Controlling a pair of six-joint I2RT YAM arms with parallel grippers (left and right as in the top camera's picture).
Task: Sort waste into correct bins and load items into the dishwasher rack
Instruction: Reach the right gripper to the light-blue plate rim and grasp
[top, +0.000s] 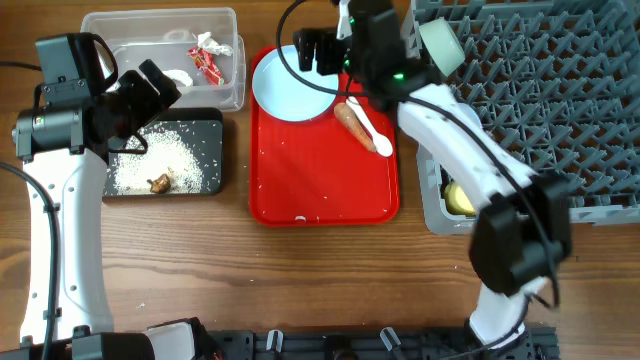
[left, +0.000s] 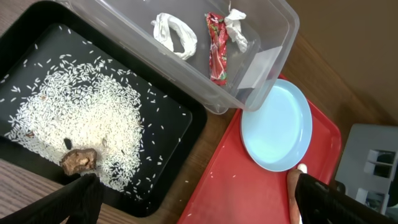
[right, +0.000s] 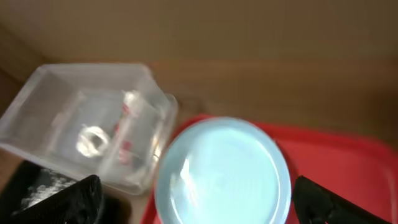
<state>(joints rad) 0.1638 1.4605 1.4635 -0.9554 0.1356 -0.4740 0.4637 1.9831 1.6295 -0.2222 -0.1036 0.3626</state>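
The waste sorting looks nearly done. The red-and-white wrapper and the white scrap lie in the clear tub. The rice and the brown food bit are in the black tray. Only the carrot is unsorted; it lies on the red tray, touching the white spoon.

Loading is about half done, in my judgement. 1 bowl and the yellow cup sit at the left edge of the dishwasher rack. I cannot make out a 2nd bowl. The pale blue plate and the spoon are not yet loaded.

The right gripper hangs over the plate with its fingers spread wide and nothing between them. The left gripper is equally wide and empty, above the black tray and the clear tub's edge. A few grains dot the bench.
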